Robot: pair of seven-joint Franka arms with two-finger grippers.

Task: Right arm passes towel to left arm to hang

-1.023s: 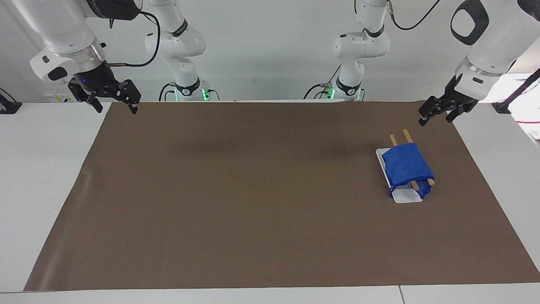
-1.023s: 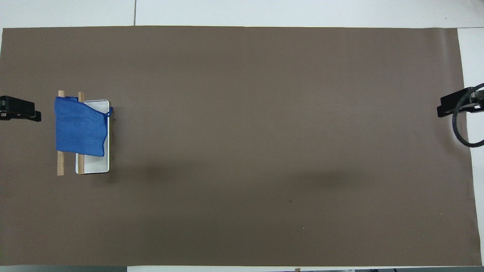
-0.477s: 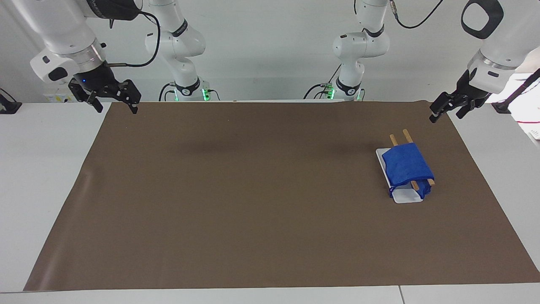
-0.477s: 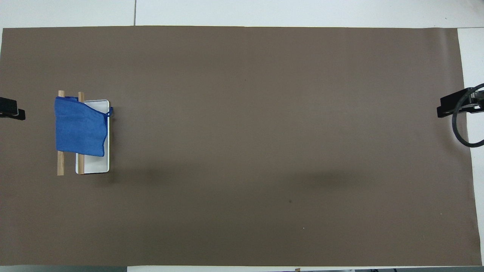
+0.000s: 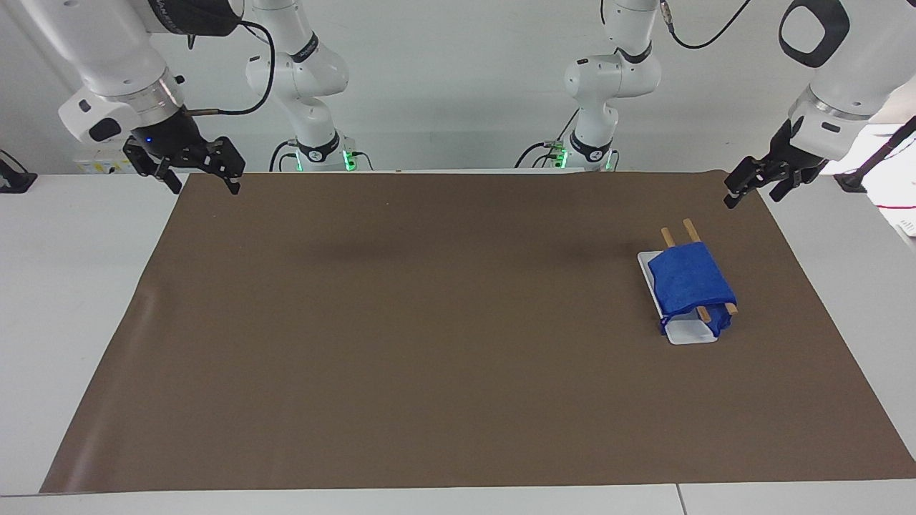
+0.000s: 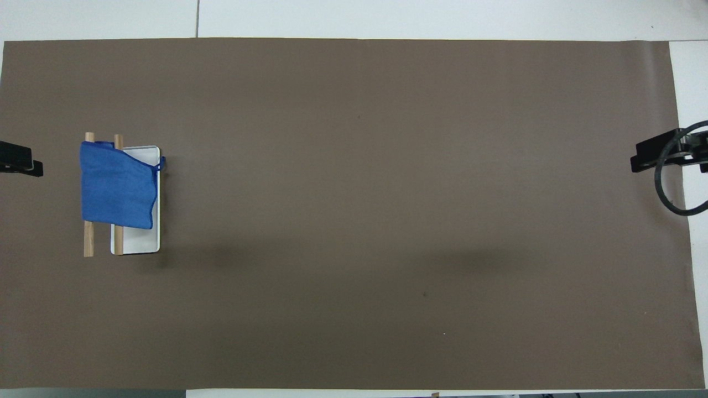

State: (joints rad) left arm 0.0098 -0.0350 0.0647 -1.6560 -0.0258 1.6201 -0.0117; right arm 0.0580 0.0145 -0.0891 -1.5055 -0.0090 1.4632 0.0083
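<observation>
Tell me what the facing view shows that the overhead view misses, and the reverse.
Only the facing view shows the arms' white bodies and bases, both open grippers whole, right gripper and left gripper, and the rack's raised height. Both views show the blue towel spread flat over two wooden rails, covering part of the white tray. Both show towel, rack, tray and brown mat.

One towel (image 5: 688,285), two wooden rods (image 5: 691,230), one white tray (image 5: 690,333), one brown mat (image 5: 429,343).
</observation>
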